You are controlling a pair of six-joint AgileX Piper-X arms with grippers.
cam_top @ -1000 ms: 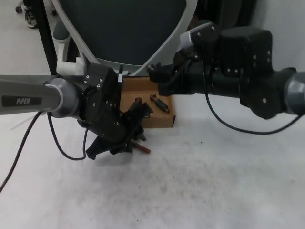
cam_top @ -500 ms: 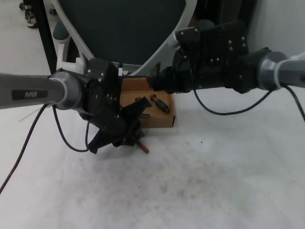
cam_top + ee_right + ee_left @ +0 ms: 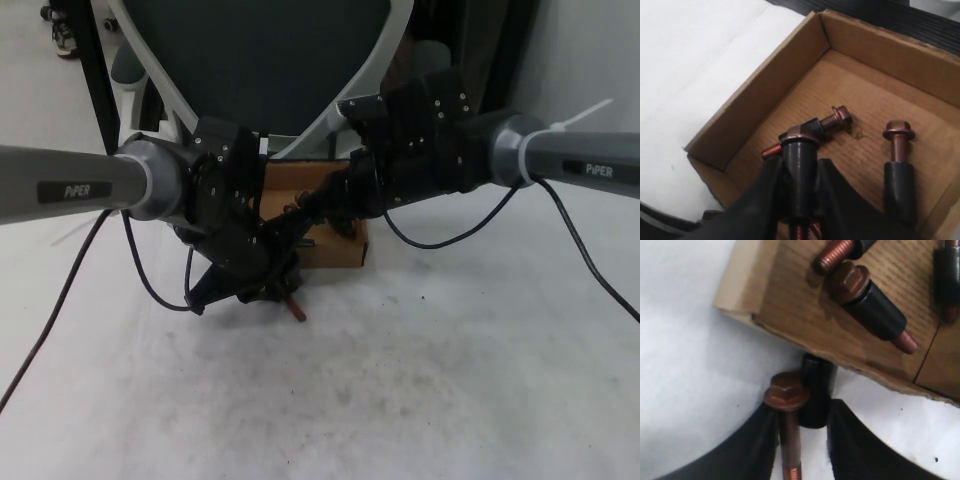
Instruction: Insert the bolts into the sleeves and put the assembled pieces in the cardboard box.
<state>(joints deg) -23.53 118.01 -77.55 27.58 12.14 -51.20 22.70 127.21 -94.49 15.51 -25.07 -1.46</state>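
In the right wrist view my right gripper (image 3: 799, 172) is shut on an assembled piece (image 3: 800, 155), a black sleeve with a copper bolt head on top, held over the cardboard box (image 3: 755, 95). Three assembled pieces (image 3: 897, 170) lie inside the box. In the high view the right gripper (image 3: 335, 200) hangs above the box (image 3: 335, 255). My left gripper (image 3: 802, 427) is low at the box's front wall (image 3: 755, 285), open, with a loose copper bolt (image 3: 786, 402) and a loose black sleeve (image 3: 816, 390) side by side between its fingers on the table. The bolt (image 3: 293, 305) lies just in front of the left gripper (image 3: 272, 285).
An office chair (image 3: 260, 60) stands right behind the box. Black cables (image 3: 440, 240) trail from both arms over the white tabletop (image 3: 450, 380), which stretches in front and to the right. Both arms crowd over the box.
The right arm has swung left and down, bringing its held piece over the box. The left gripper has edged back toward the box's front wall, with the loose bolt staying beside it.
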